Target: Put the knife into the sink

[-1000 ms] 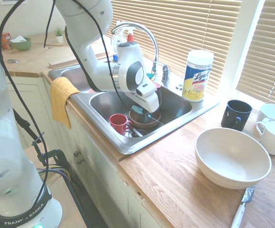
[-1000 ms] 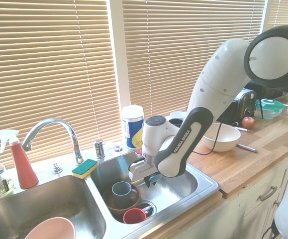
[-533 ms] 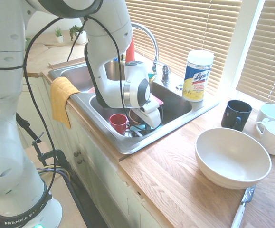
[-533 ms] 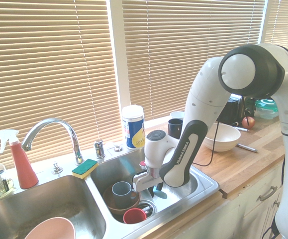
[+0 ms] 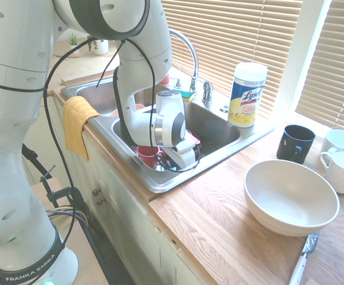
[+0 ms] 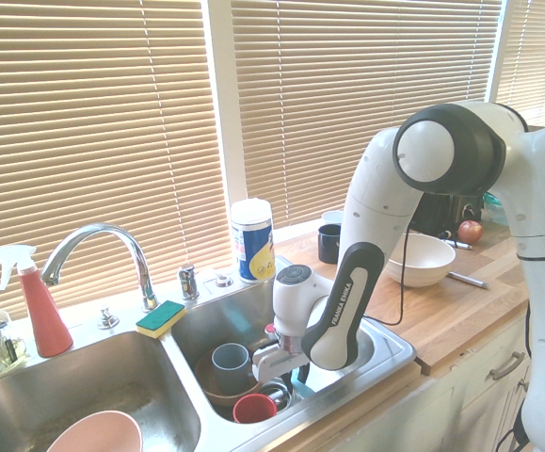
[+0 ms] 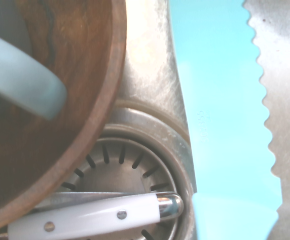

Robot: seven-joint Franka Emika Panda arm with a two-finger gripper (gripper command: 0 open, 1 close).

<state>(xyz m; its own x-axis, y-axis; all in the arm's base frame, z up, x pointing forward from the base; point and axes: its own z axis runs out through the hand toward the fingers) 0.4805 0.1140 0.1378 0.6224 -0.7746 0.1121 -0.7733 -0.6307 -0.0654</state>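
At frame center, the end effector (image 6: 296,377) sits clamped on the turquoise knife (image 7: 220,125) low in the sink (image 5: 219,127), beside a "Lysol" canister (image 5: 247,95).

The wooden countertop (image 5: 219,219) bears a white bowl (image 5: 290,196), black mug (image 5: 295,143) and wipes canister (image 5: 247,94).
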